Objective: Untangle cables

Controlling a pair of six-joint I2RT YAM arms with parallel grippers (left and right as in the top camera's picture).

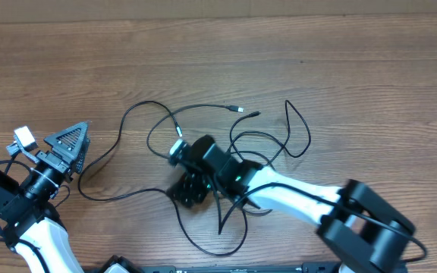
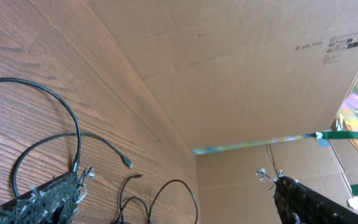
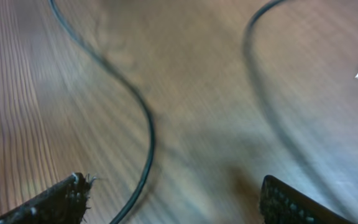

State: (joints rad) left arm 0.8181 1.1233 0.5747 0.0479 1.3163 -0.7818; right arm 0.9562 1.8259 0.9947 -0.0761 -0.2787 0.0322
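Thin black cables (image 3: 149, 134) loop over wood-grain table (image 1: 340, 68), one strand under wide-spread right gripper (image 1: 190, 188); left gripper (image 1: 70, 145) alongside, gaping, empty.

table (image 1: 355, 61): brown wood grain | cardboard panels (image 2: 241, 74): plain, behind table | green tape (image 2: 347, 134): on cardboard

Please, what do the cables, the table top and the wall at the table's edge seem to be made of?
The cables: thin, flexible cords in smooth black sheathing, probably plastic or rubber; they curl loosely. The table top: brown wood grain, matte; real wood or laminate, I cannot tell. The wall: plain tan cardboard, with a crease and a printed label.
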